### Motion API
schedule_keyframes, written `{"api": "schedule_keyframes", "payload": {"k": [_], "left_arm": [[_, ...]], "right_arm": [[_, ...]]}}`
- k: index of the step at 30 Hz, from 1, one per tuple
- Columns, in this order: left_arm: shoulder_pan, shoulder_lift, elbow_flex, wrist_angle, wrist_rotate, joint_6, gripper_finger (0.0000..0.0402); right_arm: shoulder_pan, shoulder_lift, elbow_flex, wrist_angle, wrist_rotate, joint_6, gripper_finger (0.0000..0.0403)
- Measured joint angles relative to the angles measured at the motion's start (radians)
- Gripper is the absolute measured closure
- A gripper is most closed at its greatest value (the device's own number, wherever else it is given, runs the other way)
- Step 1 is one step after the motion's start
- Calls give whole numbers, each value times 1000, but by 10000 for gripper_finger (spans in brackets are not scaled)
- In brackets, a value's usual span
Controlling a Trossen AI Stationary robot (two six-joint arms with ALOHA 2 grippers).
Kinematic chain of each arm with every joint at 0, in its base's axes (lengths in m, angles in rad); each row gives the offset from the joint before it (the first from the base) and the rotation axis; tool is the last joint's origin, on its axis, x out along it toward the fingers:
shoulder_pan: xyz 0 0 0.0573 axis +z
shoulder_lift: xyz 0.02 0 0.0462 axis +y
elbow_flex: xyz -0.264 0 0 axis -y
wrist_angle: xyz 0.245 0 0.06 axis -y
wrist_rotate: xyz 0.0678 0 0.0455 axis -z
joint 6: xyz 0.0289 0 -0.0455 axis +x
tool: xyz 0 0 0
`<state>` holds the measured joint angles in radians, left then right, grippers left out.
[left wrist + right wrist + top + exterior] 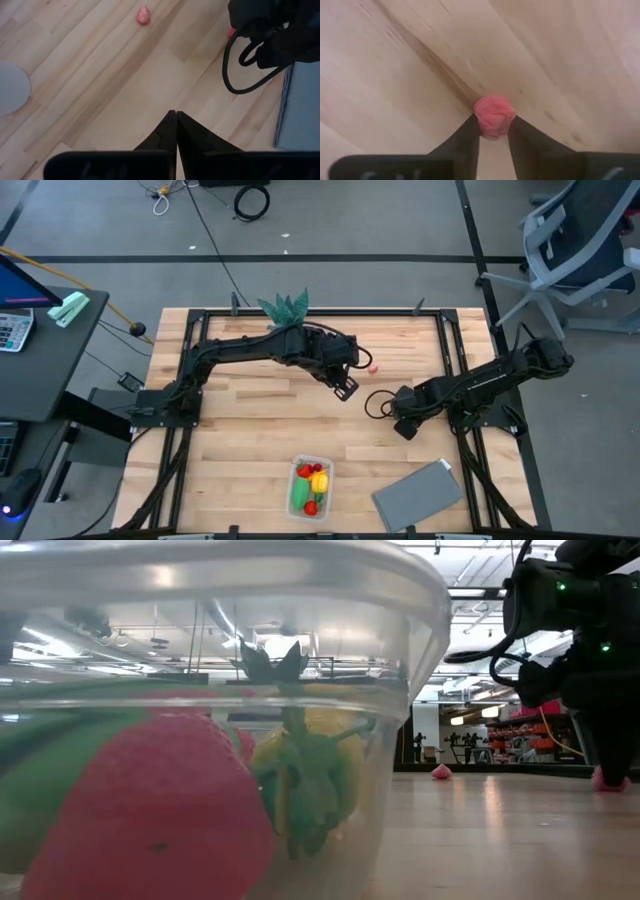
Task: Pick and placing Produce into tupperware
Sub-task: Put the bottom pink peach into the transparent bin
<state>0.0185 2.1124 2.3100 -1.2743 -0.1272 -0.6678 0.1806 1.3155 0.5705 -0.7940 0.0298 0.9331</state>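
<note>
Tupperware (310,488) at near edge of surface (250,420), holding red, yellow and green produce (313,478). Right jaws (493,134) down on surface beyond tupperware, closed against a pink piece (493,116). Left jaws (176,131) shut, empty, hovering farther back. Second pink piece (373,366) loose beside them.

grey floor (400,220) crossed by dark lines surrounds the wooden table (250,430). an office chair (585,250) stands far right, a desk (40,350) left, cables (250,198) far.
</note>
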Motion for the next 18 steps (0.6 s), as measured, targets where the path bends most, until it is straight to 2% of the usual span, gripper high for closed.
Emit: {"api": "schedule_keyframes", "payload": {"k": [6, 10, 15, 18], "left_arm": [[-1, -3, 0, -1, 0, 2, 389], [-1, -40, 0, -21, 0, 24, 393], [5, -142, 0, -73, 0, 26, 392], [8, -219, 0, -84, -21, 10, 386]], "right_arm": [[0, -14, 7, 157, -5, -78, 365], [0, -55, 52, 391, -38, -146, 374], [-1, -77, 146, 723, -53, -330, 368], [5, -48, 246, 791, -123, -534, 363]]}}
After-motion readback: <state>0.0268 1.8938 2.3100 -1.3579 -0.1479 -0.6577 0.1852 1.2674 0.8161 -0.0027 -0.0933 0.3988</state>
